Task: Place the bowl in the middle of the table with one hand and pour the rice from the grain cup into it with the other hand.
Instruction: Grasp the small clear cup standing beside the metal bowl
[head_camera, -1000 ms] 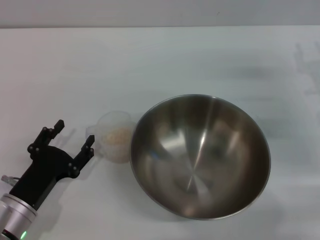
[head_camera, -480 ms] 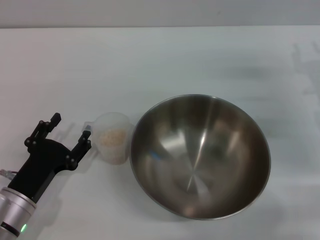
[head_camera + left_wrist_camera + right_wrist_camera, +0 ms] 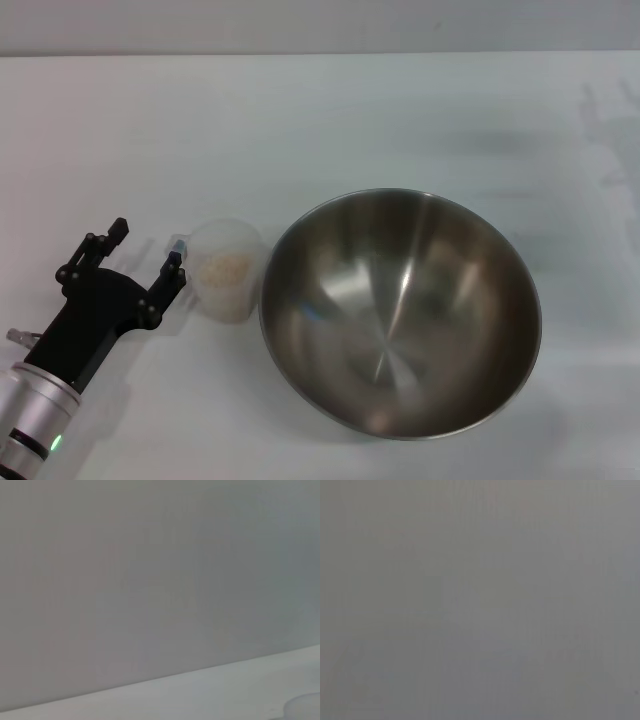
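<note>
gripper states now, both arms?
Left gripper: open, empty, beside the grain cup.
Right gripper: not in view.

one stainless-steel mixing bowl [image 3: 400, 312]. one clear plastic grain cup [image 3: 226, 270], with one small heap of rice [image 3: 226, 267] inside it. one white table [image 3: 300, 130]. one gripper in view, the left gripper [image 3: 146, 252], with two black fingers [image 3: 173, 273] spread apart. the right gripper is not seen in any view. nothing countable in the right wrist view.
</note>
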`<state>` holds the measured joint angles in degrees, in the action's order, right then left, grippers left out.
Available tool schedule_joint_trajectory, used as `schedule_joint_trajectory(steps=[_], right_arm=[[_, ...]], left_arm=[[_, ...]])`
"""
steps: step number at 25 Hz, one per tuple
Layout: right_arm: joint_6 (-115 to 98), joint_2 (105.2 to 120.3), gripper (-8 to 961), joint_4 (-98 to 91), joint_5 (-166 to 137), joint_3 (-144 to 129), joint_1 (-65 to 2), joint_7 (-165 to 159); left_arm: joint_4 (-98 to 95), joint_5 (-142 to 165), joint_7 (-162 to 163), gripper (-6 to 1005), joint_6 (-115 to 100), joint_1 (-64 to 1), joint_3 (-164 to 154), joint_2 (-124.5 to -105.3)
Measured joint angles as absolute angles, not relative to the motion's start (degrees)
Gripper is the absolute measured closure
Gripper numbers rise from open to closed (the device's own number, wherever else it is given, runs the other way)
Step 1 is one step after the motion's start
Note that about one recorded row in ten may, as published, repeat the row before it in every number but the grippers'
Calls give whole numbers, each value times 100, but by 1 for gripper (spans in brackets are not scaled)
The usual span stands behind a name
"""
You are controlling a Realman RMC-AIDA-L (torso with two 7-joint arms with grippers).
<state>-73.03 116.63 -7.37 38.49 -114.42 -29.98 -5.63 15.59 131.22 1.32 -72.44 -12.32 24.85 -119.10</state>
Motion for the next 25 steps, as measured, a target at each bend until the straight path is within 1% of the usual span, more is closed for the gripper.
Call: schedule_joint_trajectory(steps=[6, 11, 22, 24, 25], right_arm=[[-7303, 11655, 461, -730, 3849, -11441, -3015, -562], [-7298, 11654, 461, -729, 3850, -11441, -3016, -562], [-7224, 11645, 461, -729, 3850, -11433, -3090, -562], [-7216, 11644, 461, -729, 3850, -11439, -3111, -563], [-7216, 11644, 461, -729, 3850, -11439, -3111, -563]], left_arm=[[1585, 13122, 166, 326, -7163, -1248, 2487, -11915], [1651, 13122, 149, 554, -7100, -1251, 2472, -11918], [1888, 13118, 133, 787, -6904, -1286, 2482, -11918], [1944, 13107, 86, 970, -6969, -1256, 2645, -11918], [1944, 13107, 86, 970, -6969, -1256, 2645, -11918]])
